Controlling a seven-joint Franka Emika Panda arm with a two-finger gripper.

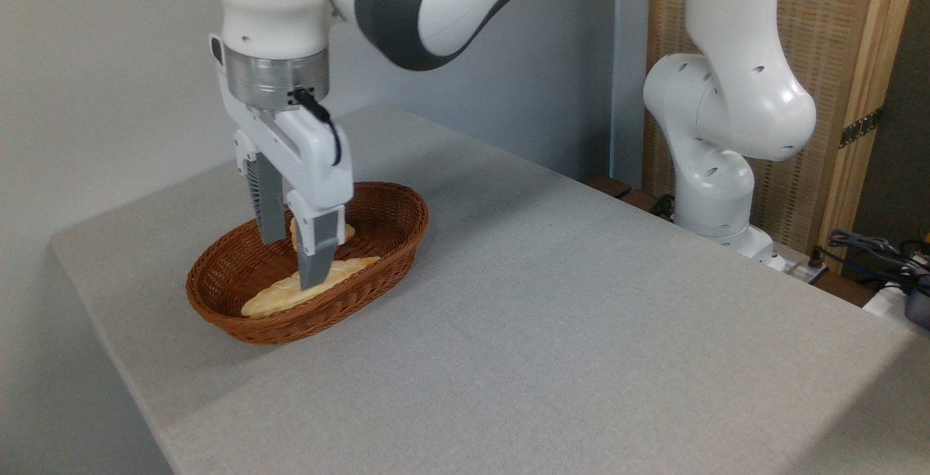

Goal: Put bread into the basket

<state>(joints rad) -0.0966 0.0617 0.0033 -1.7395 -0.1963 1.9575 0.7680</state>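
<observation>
The brown wicker basket (396,224) stands on the left part of the grey table. The bread (348,232), a small golden bun, lies inside it, mostly hidden behind my near finger (318,250). Only slivers of it show on either side of that finger. My gripper (293,264) hangs above the basket with its fingers spread apart, open. The far finger (270,210) stands to the left of the bun. It does not touch the bun, but I cannot tell whether the near finger does.
A long pale-yellow loaf (280,295) lies along the basket's front wall, under my near fingertip. The arm's white base (716,170) stands at the table's far right, with cables (872,250) beside it. The grey tabletop (581,315) stretches to the right.
</observation>
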